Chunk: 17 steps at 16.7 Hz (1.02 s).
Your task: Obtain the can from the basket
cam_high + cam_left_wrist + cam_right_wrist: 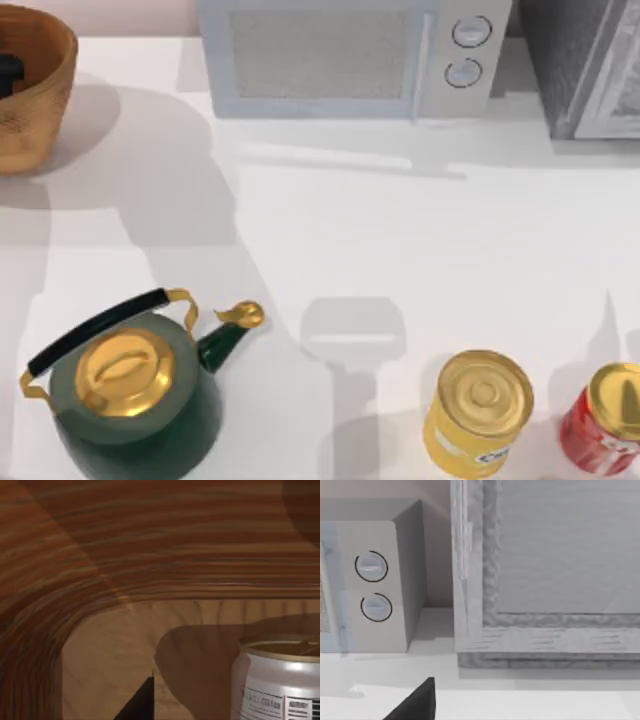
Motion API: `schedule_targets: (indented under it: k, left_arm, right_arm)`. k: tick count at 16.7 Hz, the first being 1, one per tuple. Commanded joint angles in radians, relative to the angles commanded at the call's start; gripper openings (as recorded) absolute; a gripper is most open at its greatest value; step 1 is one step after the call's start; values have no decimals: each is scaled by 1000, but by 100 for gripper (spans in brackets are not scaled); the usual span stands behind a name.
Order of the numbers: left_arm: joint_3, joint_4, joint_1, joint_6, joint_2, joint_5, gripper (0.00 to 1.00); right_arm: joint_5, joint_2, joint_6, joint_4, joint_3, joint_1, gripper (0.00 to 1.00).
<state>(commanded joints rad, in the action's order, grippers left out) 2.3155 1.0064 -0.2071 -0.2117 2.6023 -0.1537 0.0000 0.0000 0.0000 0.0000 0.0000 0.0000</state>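
The basket [45,110] stands at the table's far left corner, round, golden-tan outside. A dark part of my left gripper [8,75] is down inside it. The left wrist view looks along the basket's orange-brown inner wall [150,555] and floor. On that floor stands the can [277,680], upright, with a whitish side, printed label and gold top. It is close to the left gripper, off to one side and apart from it. A dark edge of my right gripper [417,705] hangs above the table near the back right, with nothing in it.
A dark green kettle [125,395] with gold lid sits front left. A big yellow can [480,410] and a big red can [605,420] stand at front right. A microwave [350,55] and a grey framed appliance [585,65] line the back edge.
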Motion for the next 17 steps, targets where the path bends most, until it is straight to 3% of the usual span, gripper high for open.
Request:
schedule_targets:
  k: [7,17]
  left_arm:
    - [0,0,0,0,0,0,2]
    - [14,1,-4,-5,-28,4,0]
  right_arm:
    - [0,0,0,0,0,0,100]
    - [0,0,0,0,0,0,100]
